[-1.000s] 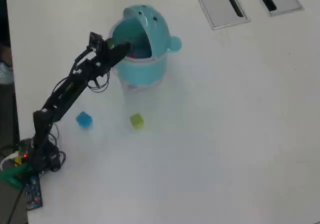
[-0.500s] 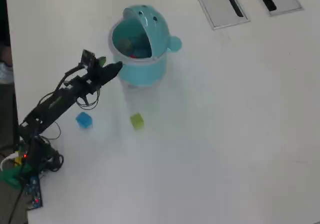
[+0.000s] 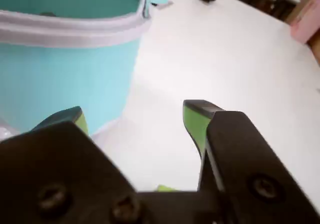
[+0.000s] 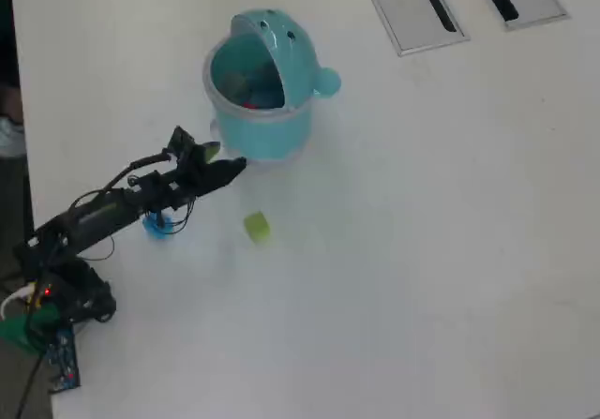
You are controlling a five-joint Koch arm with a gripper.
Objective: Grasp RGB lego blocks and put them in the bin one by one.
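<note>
Overhead view: bin (image 4: 262,128) upright in upper-left centre, lid tipped back; gripper (image 4: 227,159) w/ jaws apart, empty, pointing right; yellow-green block (image 4: 256,227) below it.

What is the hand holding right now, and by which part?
Nothing. In the wrist view the hand is open, with only bare table between its green-tipped fingers, beside the turquoise bin.

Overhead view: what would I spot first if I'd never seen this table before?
Probably the turquoise bin near the top, its lid with two eye dots flipped up and something red showing inside. Next, the black arm reaching in from the lower left, its open, empty tool just below the bin. A yellow-green block sits on the white table nearby, and a blue block peeks from under the arm.
</note>
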